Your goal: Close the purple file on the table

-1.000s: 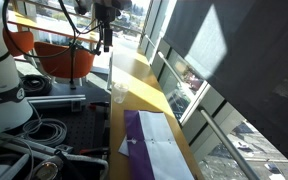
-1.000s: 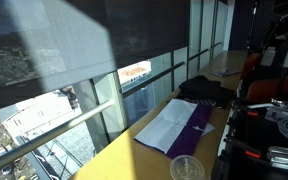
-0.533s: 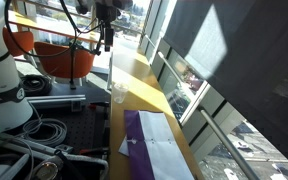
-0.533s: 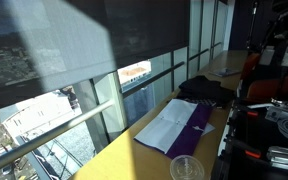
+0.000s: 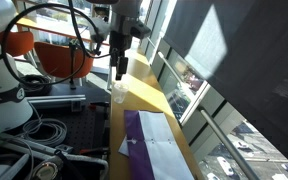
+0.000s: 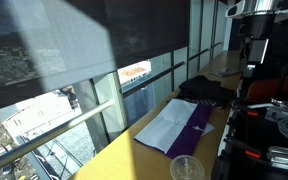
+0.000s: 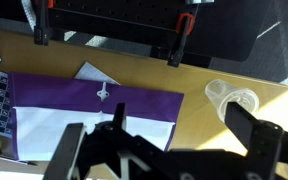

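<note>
Plainly, in an exterior view the thin flat purple file (image 5: 134,133) lies open on the long light yellowish wooden table (image 5: 147,88), its white sheets (image 5: 166,152) bare. It sits near the small clear plastic cup (image 5: 119,93) and does not touch it. The dark Robotiq gripper (image 5: 119,71) hangs in the air above the cup, holding nothing; from this angle the jaws cannot be judged. On the cup's far side from the window, a black platform (image 5: 79,118) carries coiled cables.

Another exterior view looks from the opposite end. Here the cup (image 6: 186,168) stands nearest the camera, with the file (image 6: 198,122) beyond it. This view shows a rumpled dark cloth (image 6: 206,90) farther along the table (image 6: 134,152). The gripper (image 6: 252,58) hangs high, well apart from the cup.

The wrist view alone settles the jaws: two dark fingers (image 7: 69,150) of the gripper (image 7: 164,146) are spread wide with nothing between them. Below them lies the smooth purple cover (image 7: 94,100). The ribbed, round cup (image 7: 234,100) stands just beside the cover's short edge. Bare wood (image 7: 199,82) lies between the two.
</note>
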